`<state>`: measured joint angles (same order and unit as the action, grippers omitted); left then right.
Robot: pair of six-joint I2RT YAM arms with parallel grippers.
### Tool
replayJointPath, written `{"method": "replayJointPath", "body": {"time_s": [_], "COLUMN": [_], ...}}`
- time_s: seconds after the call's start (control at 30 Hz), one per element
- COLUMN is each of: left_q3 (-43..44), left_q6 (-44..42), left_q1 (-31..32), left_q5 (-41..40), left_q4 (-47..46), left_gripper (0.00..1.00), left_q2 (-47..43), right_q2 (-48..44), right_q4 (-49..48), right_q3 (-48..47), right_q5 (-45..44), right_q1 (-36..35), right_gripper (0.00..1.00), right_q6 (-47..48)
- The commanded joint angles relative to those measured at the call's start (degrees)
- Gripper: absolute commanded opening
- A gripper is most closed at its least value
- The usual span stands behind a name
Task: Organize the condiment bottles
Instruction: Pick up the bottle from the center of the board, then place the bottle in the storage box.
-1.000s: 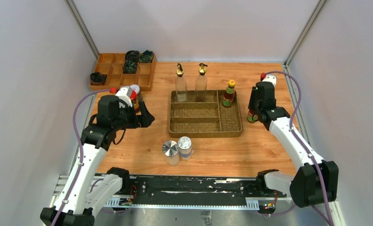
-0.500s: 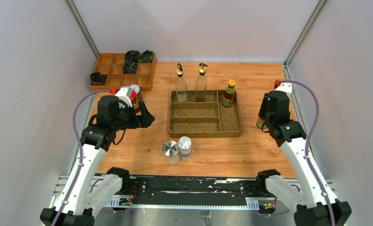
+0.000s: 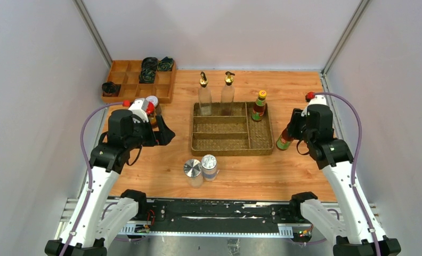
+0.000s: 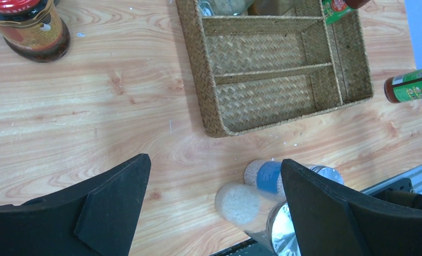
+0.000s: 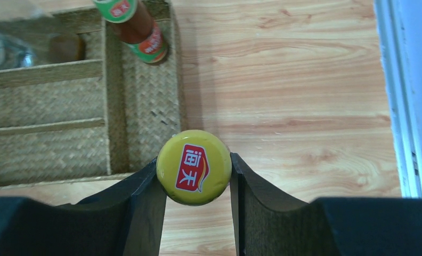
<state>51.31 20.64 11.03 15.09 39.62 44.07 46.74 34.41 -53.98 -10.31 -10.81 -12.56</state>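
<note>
From above, the tray [image 3: 233, 153] sits in the middle of the table [image 3: 305, 85]. Two clear bottles [image 3: 204, 96] [image 3: 227, 94] stand upright in its far left compartment, spouts up. One sauce bottle [image 3: 259, 105] stands upright in the right compartment, cap up. A second sauce bottle [image 3: 283, 141] is just outside the tray's near right corner, gripped by the right gripper [image 3: 292, 133]. It leans, with its base toward the tray and its cap up in the jaws; whether the base touches the table cannot be told. Two shakers [image 3: 192, 170] [image 3: 209, 166] stand side by side just in front of the tray, lids up. The left gripper [image 3: 166, 132] hangs left of the tray, spread wide and holding nothing, with a white-lidded jar [image 3: 152, 100] just behind it. At far left a box [image 3: 118, 66] holds four bundles [image 3: 147, 76]. In the left wrist view the right one of the wide-apart fingers [image 4: 113, 202] partly hides the two shakers. One red-lidded jar [image 4: 33, 29] stands at top left, and the gripped bottle lies across the right edge, base pointing at the tray. The right wrist view looks straight down that bottle's long axis onto its yellow cap [image 5: 194, 167], which both fingers [image 5: 145, 202] clamp from the sides. The other sauce bottle stands in the tray beyond.
</note>
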Motion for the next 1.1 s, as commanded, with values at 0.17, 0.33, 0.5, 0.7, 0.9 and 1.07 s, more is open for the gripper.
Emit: {"method": "replayJointPath", "body": {"time_s": [0.17,0.33,0.5,0.7,0.9,1.07], "left_q3": [-0.62,-0.37,-0.2,-0.07,-0.08,-0.07], "left_q6": [0.86,0.97,1.02,0.89,0.63,0.46], "left_q1": [-0.39,-0.39,-0.39,-0.39,-0.39,-0.39], "left_q5": [1.3,1.3,1.3,1.25,1.17,0.95], "left_q4": [1.06,1.01,0.99,1.15,1.36,1.38], "left_gripper": [0.99,0.99,0.99,0.99,0.99,0.99], "left_q2": [-0.96,-0.92,-0.68,-0.62,-0.61,-0.57], "right_q2": [2.08,5.29,9.31,13.59,14.61,15.13], "right_q4": [-4.88,-5.67,-5.96,-7.89,-14.46,-19.52], "right_q3": [-8.58,-11.98,-16.14,-18.92,-16.22,-12.47], "right_q5": [14.02,14.36,8.7,1.5,-2.36,-2.84], "right_q1": [-0.97,-4.15,-8.54,-13.1,-14.65,-14.63], "right_gripper": [0.3,0.3,0.3,0.31,0.31,0.31], "right_q6": [3.9,7.18,8.99,10.32,11.67,11.44]}}
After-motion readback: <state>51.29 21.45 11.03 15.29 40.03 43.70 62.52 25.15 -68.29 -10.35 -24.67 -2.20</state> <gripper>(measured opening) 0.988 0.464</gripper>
